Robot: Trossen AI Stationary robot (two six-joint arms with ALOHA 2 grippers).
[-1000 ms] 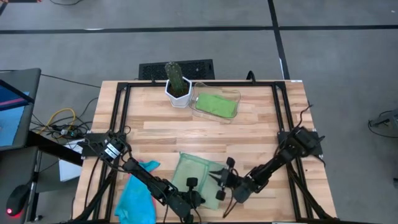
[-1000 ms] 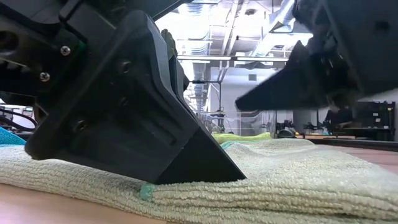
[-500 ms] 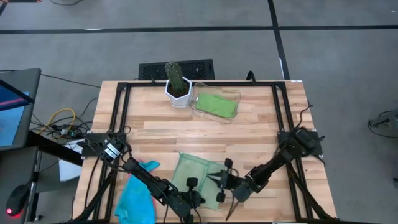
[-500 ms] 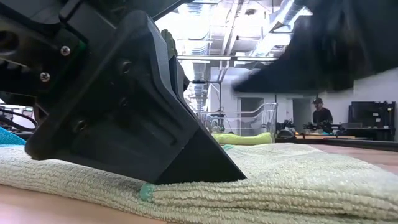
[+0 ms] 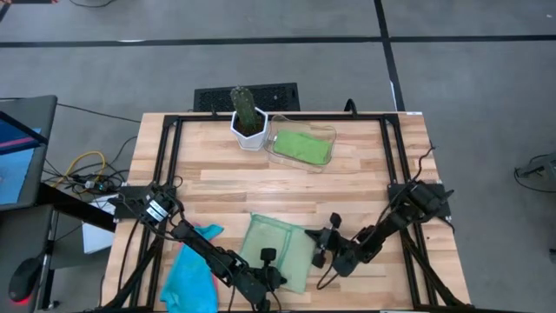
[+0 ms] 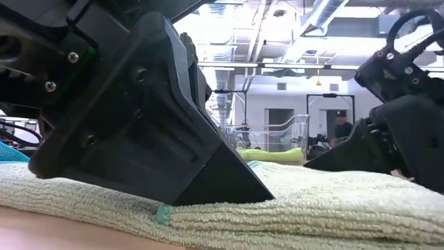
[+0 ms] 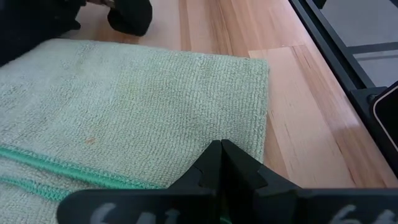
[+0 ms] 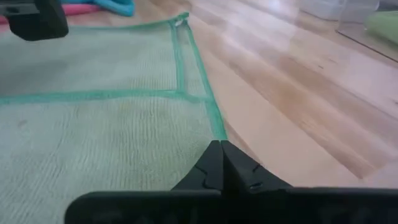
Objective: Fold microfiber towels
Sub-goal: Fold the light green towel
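Green and soft, the towel (image 5: 276, 250) lay flat near the front edge of the table (image 5: 347, 178), already folded over once, with its stitched hem showing. The left gripper (image 5: 269, 276) was shut and pressed down on the towel's front part. The right gripper (image 5: 323, 248) was shut too, holding nothing, just at the towel's right edge. A blue towel (image 5: 191, 271) lay bunched to the left, with a bit of pink (image 8: 81, 9) peeking out by it, and one more green towel (image 5: 301, 145) sat in the tray (image 5: 328, 132) at the back. Such a cloth was likely light and floppy and would sag when lifted. A corner or the hem looked like the best place to pinch it.
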